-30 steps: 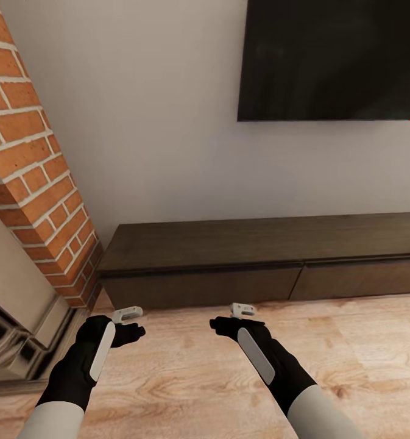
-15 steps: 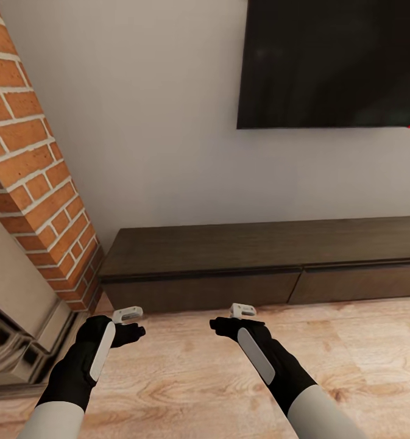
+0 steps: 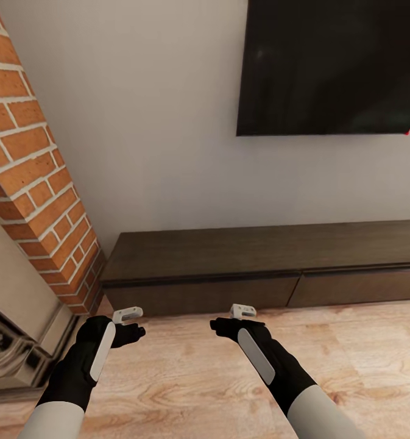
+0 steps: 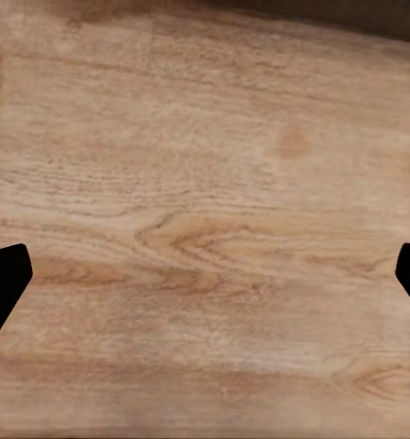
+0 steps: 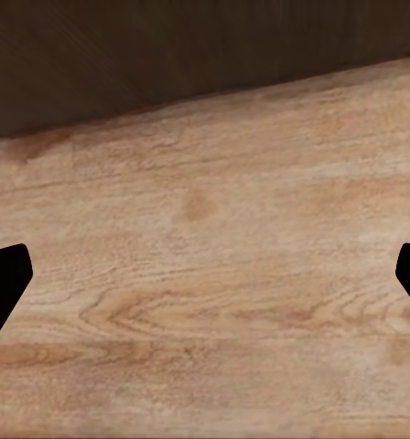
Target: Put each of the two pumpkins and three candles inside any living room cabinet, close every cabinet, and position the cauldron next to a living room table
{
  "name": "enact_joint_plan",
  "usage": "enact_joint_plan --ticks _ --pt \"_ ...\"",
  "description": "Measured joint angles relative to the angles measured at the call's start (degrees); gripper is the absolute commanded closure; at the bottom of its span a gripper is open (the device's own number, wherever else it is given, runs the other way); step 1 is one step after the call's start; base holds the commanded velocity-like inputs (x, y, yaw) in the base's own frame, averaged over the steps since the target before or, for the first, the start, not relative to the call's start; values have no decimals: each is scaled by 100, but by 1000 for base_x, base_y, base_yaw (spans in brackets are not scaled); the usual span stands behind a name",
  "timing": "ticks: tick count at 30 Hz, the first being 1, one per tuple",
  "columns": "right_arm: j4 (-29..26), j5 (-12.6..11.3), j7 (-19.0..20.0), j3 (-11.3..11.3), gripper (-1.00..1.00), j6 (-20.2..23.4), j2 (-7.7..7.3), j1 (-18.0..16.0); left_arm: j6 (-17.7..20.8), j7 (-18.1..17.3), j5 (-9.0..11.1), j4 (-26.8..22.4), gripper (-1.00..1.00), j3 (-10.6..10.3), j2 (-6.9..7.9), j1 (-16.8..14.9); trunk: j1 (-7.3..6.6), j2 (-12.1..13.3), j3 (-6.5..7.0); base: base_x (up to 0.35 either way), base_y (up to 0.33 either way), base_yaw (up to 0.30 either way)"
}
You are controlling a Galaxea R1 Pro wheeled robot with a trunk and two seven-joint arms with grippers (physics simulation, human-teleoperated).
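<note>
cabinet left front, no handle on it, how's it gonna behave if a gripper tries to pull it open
The cabinet fronts look flat and handleless, so fingers would probably slip; the dark gap under the top seems the likeliest purchase. It looks rigid and wide, so pulling off-centre may skew it. Both the left gripper and right gripper are open.

left end effector (image 3: 127, 314): spread wide, empty, arm forward, low | right end effector (image 3: 242, 310): same pose

Cabinet (image 3: 262, 268) runs off the head view's right edge; its right front is cut short. TV (image 3: 332, 64) is cropped at top and right. Brick column (image 3: 37, 177) and fireplace surround (image 3: 16, 341) are cut at left. Both wrist views catch just the fingertips (image 4: 4, 283) at the picture edges.
</note>
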Motion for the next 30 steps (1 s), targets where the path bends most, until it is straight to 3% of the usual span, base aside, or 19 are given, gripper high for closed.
enact_joint_plan --ticks 14,25,28,30 --pt "-21 10 10 1 -100 5 -13 0 3 5 -6 -8 -100 -2 -1 2 -307 562 251 -6 0 0" --pt "31 1 -13 14 -100 10 -31 13 20 6 -15 -70 -100 61 26 -4 -548 1003 449 -120 0 0" --pt "317 2 -34 20 -100 -39 -188 26 18 14 -4 -57 -100 77 24 -5 -615 1123 503 -32 0 0" --pt "668 -1 -28 23 -100 -60 -376 36 14 21 -5 -41 -100 62 25 -4 -659 1204 538 -11 0 0"
